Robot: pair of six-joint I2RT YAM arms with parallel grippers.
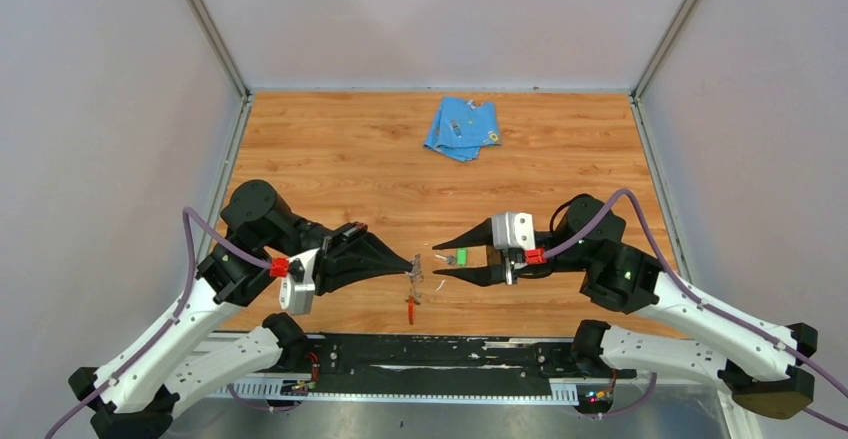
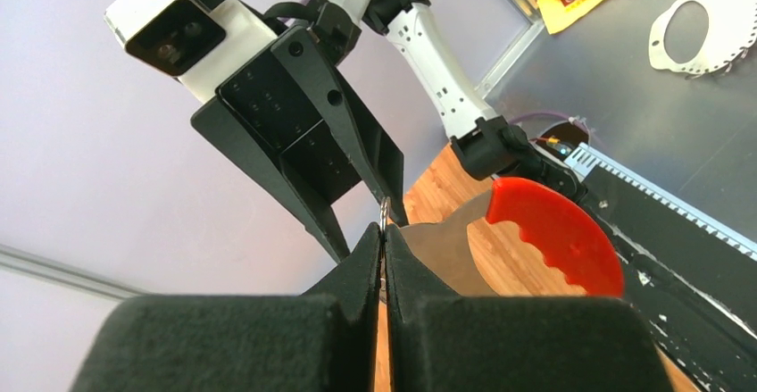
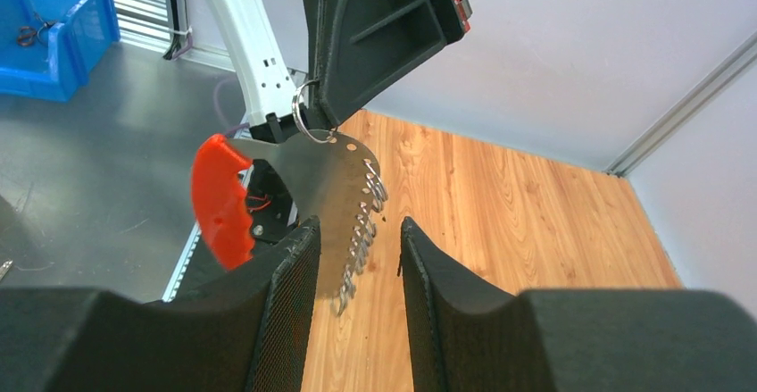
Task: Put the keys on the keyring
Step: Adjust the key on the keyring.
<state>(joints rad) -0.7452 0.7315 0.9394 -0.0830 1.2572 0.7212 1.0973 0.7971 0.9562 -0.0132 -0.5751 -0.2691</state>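
left gripper point(image 1: 413, 264): black tapered fingers are pinching tight on the thin wire loop topping the keyring point(image 3: 330, 178).
keyring: flat silvery plate with a red ridged curved edge and small rings along the other; it is hanging by the near edge of the table point(image 1: 330, 159), midway.
right gripper point(image 1: 440, 258): is partly open, gripping nothing, its fingers flanking the keys point(image 1: 462, 256).
keys: tiny, one green-headed, are lying on the wood-grain top.

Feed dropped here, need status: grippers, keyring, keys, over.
Left gripper shut on keyring, hanging. Right gripper open, jaws facing it. Green key on table between right jaws. Blue cloth far back, no obstruction.
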